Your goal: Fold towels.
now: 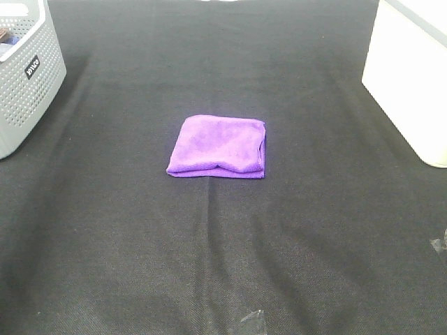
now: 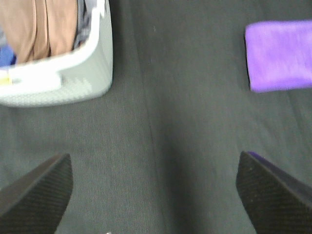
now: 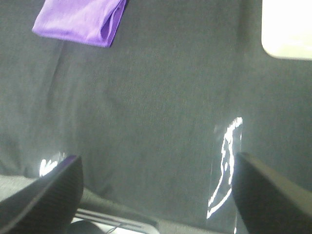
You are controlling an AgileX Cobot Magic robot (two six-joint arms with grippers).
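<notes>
A bright purple towel (image 1: 218, 146) lies folded into a small rectangle at the middle of the black table cloth; it also shows as the towel (image 2: 280, 55) in the left wrist view and the towel (image 3: 80, 20) in the right wrist view. Neither arm appears in the exterior high view. My left gripper (image 2: 155, 195) is open over bare cloth, well apart from the towel, with nothing between its fingers (image 2: 39, 192). My right gripper (image 3: 156, 190) is open too, empty, over bare cloth near the table's front edge, its fingers (image 3: 265, 195) wide apart.
A grey perforated basket (image 1: 28, 77) stands at the back left; the basket (image 2: 73, 73) holds brown and blue fabric. A white bin (image 1: 412, 77) stands at the back right. Clear tape (image 3: 225, 165) is stuck on the black cloth (image 1: 223, 251).
</notes>
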